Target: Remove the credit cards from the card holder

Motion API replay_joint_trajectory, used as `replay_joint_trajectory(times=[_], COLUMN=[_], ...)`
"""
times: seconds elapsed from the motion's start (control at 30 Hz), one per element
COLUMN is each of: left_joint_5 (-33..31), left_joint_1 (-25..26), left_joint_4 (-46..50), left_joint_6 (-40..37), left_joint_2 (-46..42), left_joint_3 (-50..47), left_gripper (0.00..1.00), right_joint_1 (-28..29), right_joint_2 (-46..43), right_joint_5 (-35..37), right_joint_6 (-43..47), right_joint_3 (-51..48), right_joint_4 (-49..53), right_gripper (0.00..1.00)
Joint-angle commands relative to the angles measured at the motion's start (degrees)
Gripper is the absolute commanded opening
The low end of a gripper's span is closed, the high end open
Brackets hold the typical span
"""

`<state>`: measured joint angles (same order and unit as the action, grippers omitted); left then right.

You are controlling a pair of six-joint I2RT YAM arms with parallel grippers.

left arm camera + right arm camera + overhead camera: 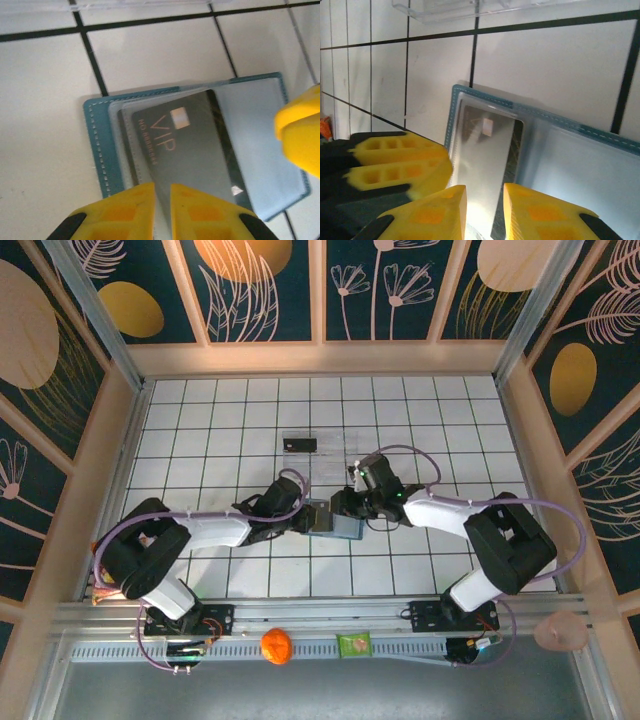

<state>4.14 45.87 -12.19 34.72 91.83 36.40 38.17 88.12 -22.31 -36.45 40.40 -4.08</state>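
White tiled floor (pixel 200 440) ringed by dark floral wall panels (pixel 80 300).

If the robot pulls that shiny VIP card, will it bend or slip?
The VIP card looks thin and straight-edged, so probably stiff, flexing only slightly. Its glossy face catches light, so it may slip when pinched. It seems tucked in a clear sleeve of the card holder, so it might drag.

Teal folding card holder (pixel 95 150): soft, leathery, stitched edge, shiny see-through plastic pockets. Dark VIP credit card (pixel 195 150): smooth, glossy. White floor tiles (pixel 150 55): smooth, shiny. Clear tray (pixel 440 10): plastic.
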Motion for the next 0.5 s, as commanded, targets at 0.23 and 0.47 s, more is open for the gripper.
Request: replay_joint_trajectory(times=[0.23,0.47], left_joint_5=[-0.1,0.52], left_joint_1=[-0.26,-0.25], left_joint_4=[0.72,0.94], left_joint_6=[0.11,0.23], left_joint_2=[4.67,3.88], left_joint_3=[-0.35,-1.16], left_gripper=[0.11,0.1], right_joint_1=[-0.08,-0.42], right_joint_2=[3.63,4.39], right_joint_5=[-0.02,-3.42], right_joint_6=[-0.86,-2.29], right_joint_3=[0.3,-1.2], right_joint_4=[0.13,-3.19], right_gripper=[0.26,0.24])
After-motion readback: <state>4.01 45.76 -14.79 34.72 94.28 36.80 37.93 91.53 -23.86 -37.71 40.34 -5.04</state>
